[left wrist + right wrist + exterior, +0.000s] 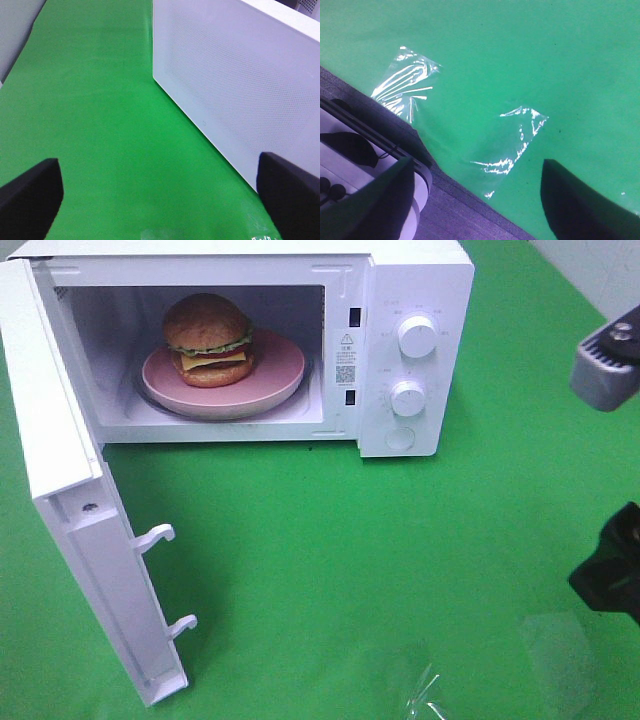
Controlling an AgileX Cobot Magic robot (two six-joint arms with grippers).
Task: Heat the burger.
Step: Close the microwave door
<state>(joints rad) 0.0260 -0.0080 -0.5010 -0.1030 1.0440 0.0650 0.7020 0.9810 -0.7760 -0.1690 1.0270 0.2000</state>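
The burger (208, 340), with its glossy brown bun, lettuce and cheese, sits on a pink plate (285, 365) inside the white microwave (400, 300). The microwave door (70, 530) is swung wide open toward the front left. In the left wrist view my left gripper (160, 200) is open over green cloth, with nothing between its fingers, and the door's meshed outer face (235, 75) stands just beside it. My right gripper (480, 200) is open and empty, low over the cloth near the table's front edge. The right arm (612, 570) shows at the right edge of the exterior view.
The microwave's two knobs (417, 337) and a round button (400, 437) are on its right panel. Two latch hooks (160, 534) stick out of the door's edge. Clear plastic pieces (515, 145) lie on the green cloth (330, 540) near the front right.
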